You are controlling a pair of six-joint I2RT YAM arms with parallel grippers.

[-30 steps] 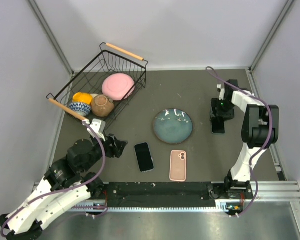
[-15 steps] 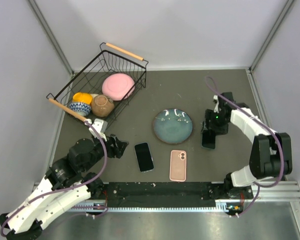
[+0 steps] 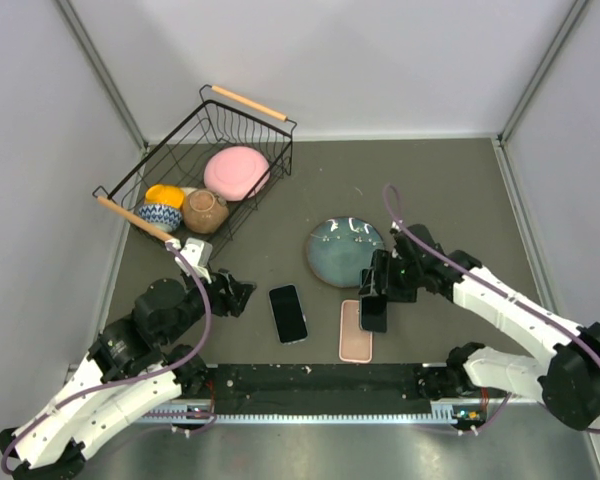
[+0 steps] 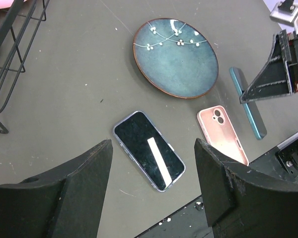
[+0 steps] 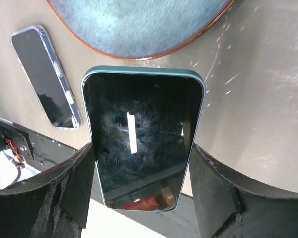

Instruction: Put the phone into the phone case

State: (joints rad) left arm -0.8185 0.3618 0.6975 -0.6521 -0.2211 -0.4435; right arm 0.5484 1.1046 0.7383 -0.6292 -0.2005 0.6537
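Right wrist view: the top edge cuts off the plate (image 5: 139, 25). Below the plate, the phone (image 5: 143, 139) covers the inner faces of the right gripper (image 5: 141, 148), so pad contact is not visible. Top view: the phone hides the right part of the case (image 3: 352, 345) end nearest the plate. Left wrist view: left of the plate, the frame edge cuts off the basket (image 4: 15, 49).

Lab-type robot test cell — plain panel walls (image 3: 380, 60), alu. corner posts (image 3: 102, 72), dark tabletop (image 3: 460, 200) w/ mounting rail (image 3: 320, 378).
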